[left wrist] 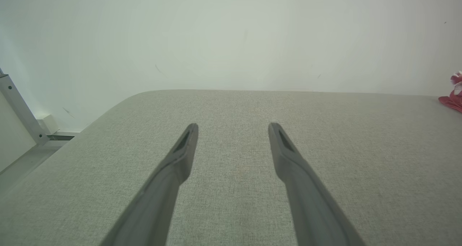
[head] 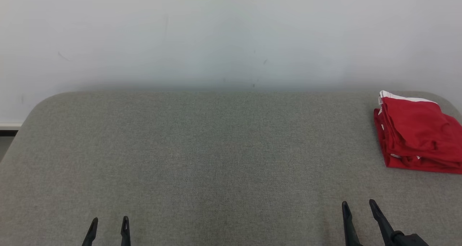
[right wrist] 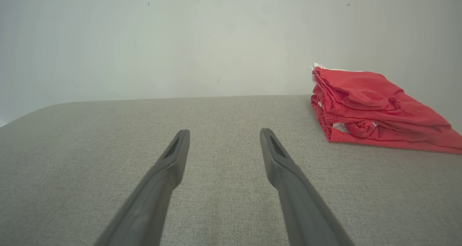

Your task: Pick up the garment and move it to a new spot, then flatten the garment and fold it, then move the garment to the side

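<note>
- At the far right corner of the grey bench [head: 216, 148] lies the red garment [head: 415, 130], folded into a compact stack with a white edge showing at its back.
- Judged from that, the folding and the move to the side look done. The task seems at its close, and the next move calls only for holding both arms clear of the stack.
- Right pincer [head: 358, 202]: fingers spread, gripping nothing. The garment sits ahead of it and off to its right, well apart.
- Left pincer [head: 110, 219]: likewise spread and empty, far across the bench from the garment.
</note>
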Controlling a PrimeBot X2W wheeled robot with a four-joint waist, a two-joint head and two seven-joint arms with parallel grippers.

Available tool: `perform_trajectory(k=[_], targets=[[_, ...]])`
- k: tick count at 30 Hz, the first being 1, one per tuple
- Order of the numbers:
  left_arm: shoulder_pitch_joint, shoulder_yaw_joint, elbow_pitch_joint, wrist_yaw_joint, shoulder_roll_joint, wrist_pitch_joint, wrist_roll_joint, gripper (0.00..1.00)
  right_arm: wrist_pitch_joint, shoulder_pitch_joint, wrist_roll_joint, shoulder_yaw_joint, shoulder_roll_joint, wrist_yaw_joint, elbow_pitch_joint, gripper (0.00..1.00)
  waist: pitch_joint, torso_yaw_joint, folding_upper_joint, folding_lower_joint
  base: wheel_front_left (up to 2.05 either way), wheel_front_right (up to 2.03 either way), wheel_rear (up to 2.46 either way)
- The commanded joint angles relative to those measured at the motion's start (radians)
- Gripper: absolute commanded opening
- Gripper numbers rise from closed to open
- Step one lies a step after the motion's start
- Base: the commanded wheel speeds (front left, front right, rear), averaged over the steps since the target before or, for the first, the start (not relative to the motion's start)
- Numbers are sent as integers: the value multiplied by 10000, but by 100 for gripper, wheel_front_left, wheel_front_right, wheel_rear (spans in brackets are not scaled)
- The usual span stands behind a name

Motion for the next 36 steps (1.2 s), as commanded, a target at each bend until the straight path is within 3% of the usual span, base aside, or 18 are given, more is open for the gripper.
perform_trajectory(k=[1, 25, 26, 32, 36], targets=[[159, 10, 7, -10, -7, -32, -124, 100, -36, 63, 98, 8, 21, -23, 10, 100, -1, 0, 0, 0, 0, 0, 0], [111, 35, 58, -15, 26, -32, -122, 100, -36, -40, 106, 20, 30, -24, 106, 100, 145, 50, 0, 0, 0, 0, 0], [-1, 19, 64, -6, 11, 0, -153, 0, 2, -18, 78, 12, 8, 0, 102, 0, 146, 50, 0, 0, 0, 0, 0], [7, -22, 517, -27, -36, 17, -212, 0, 84, 66, 107, 5, 17, 0, 575, 0, 150, 48, 0, 0, 0, 0, 0], [-113, -124, 527, -26, -35, 101, -1080, 0, 432, -104, 930, -194, 18, -1, 620, 0, 160, 37, 0, 0, 0, 0, 0]])
